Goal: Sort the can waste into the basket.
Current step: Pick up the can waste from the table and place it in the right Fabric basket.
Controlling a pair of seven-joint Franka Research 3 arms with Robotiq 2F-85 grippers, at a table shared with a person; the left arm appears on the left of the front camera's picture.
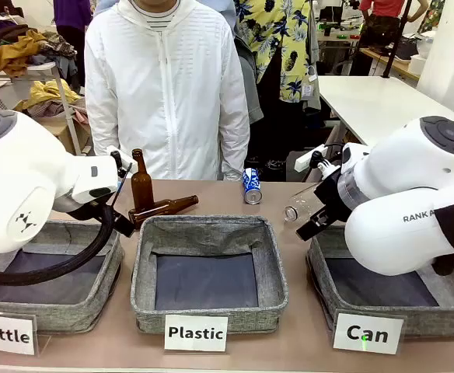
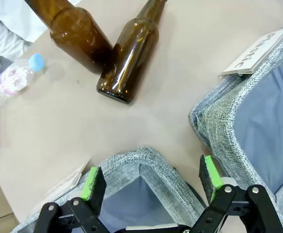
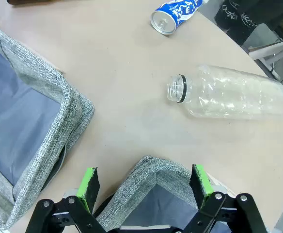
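**Front view.** The blue can (image 1: 251, 186) is lying on its side on the desk (image 1: 301, 315), past the far rim of the middle bin marked "Plastic" (image 1: 145, 272) and in front of the person (image 1: 165, 93) standing at the far side. It is lying outside the basket (image 1: 320, 268), the right-hand bin carded "Can" (image 1: 367, 334). Judged from this, sorting is not yet begun.

**Left wrist view.** The left jaws are standing wide apart, green pads (image 2: 94, 182) holding nothing, and hovering over a corner of the "Bottle" bin (image 2: 141, 162). Two brown bottles are resting beyond, one upright (image 2: 76, 34) and one lying (image 2: 132, 58). A clear capped bottle (image 2: 13, 77) is lying farther off. This arm appears to be waiting clear of the can.

**Right wrist view.** The right jaws are likewise standing fully open and empty, pads (image 3: 89, 187) hanging over the near corner of the basket. An uncapped clear bottle (image 3: 228, 94) is lying between them and the blue can. That bottle is likely to be obstructing a direct reach.
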